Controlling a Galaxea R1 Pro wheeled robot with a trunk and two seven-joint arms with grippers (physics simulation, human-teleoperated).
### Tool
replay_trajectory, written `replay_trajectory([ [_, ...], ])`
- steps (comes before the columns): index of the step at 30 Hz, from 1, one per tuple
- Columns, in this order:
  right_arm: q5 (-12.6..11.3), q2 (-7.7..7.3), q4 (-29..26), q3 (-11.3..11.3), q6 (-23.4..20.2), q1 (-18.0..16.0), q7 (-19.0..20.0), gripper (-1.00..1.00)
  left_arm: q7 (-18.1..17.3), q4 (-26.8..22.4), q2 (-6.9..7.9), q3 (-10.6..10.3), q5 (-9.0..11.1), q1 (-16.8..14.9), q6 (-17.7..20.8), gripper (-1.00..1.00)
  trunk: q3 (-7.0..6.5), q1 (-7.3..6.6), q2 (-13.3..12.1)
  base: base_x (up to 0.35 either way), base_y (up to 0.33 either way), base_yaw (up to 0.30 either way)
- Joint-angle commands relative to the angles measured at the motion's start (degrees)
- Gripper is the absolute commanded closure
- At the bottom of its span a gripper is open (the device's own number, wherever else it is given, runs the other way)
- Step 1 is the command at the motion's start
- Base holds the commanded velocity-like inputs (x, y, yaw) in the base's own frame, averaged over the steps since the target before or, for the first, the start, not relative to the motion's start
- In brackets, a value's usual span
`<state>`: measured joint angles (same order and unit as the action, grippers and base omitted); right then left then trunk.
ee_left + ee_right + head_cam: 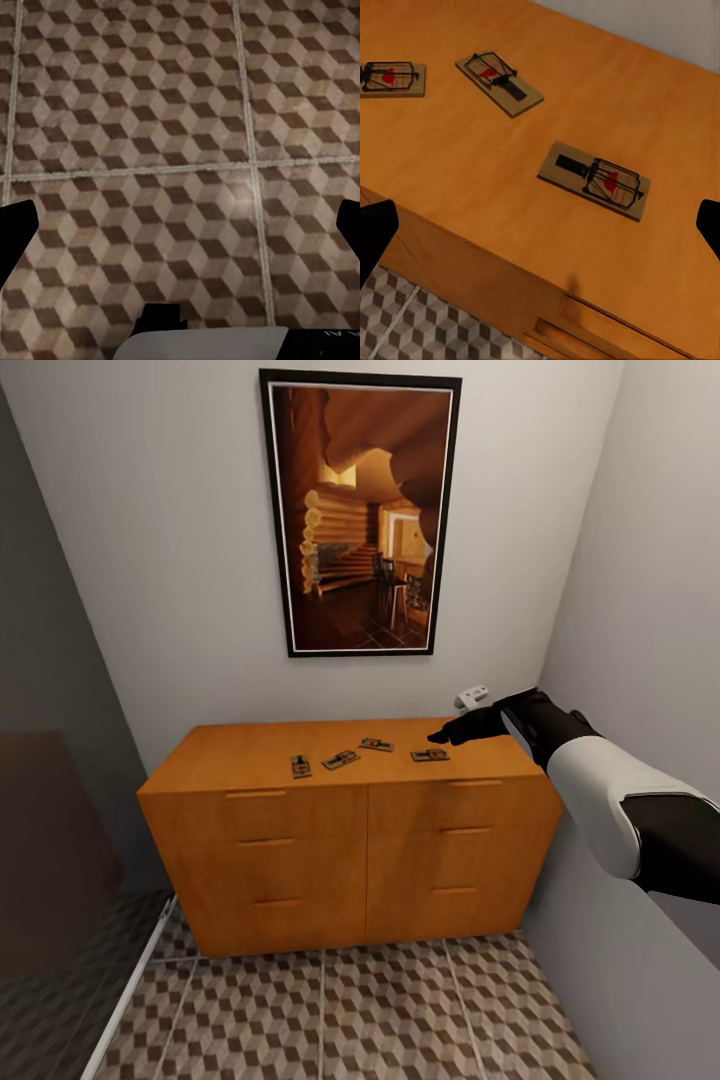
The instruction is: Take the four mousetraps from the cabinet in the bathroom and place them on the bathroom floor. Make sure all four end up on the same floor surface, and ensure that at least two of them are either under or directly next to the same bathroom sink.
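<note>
Four mousetraps lie flat on top of the orange-brown cabinet (pixel 350 840): one at the left (pixel 301 766), one beside it (pixel 340 760), one further back (pixel 377 744) and one at the right (pixel 430 755). My right gripper (pixel 442 737) hovers just above and behind the rightmost trap, open and empty. In the right wrist view the nearest mousetrap (pixel 594 180) lies ahead of the open gripper (pixel 540 225), with two more traps (pixel 499 83) (pixel 390 79) beyond it. My left gripper (pixel 180 225) is open over the cube-patterned bathroom floor (pixel 180 112), holding nothing.
A framed picture (pixel 360 510) hangs on the wall above the cabinet. A wall runs close along the cabinet's right side (pixel 650 610). A dark glass panel (pixel 50 810) stands at the left. Patterned floor tiles (pixel 350 1010) lie in front of the drawers.
</note>
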<state>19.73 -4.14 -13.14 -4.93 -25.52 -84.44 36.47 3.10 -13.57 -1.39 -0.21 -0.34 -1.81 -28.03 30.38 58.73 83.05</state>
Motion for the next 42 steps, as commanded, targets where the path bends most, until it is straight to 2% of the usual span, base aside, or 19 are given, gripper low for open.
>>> replay_trajectory([
  [1, -0.04, -0.06, -0.15, -0.45, -0.07, -0.02, 0.31, -1.0, 0.24, 0.04, -0.01, -0.05, -0.06, -0.03, -0.18, -1.0, 0.07, 0.0, 0.03, 0.046, 0.0, 0.0],
  [14, -0.04, 0.31, -0.85, -0.43, 0.62, -0.02, 4.0, -1.0, 0.24, 0.04, -0.01, -0.05, -0.09, -0.03, -0.18, -1.0, 0.1, 0.0, 0.03, 0.011, 0.0, 0.0],
  [31, -0.04, 0.56, -0.92, -0.43, 0.64, -0.02, 4.55, -1.0, 0.24, 0.04, -0.01, -0.05, -0.08, -0.03, -0.18, -1.0, 0.1, 0.0, 0.03, 0.0, 0.0, 0.0],
  [42, -0.04, 1.76, -0.87, -0.43, 0.72, -0.02, 4.58, -1.0, 0.24, 0.04, 0.07, -0.05, -0.08, -0.03, -0.18, -1.0, 0.1, 0.0, 0.03, 0.0, 0.006, 0.0],
])
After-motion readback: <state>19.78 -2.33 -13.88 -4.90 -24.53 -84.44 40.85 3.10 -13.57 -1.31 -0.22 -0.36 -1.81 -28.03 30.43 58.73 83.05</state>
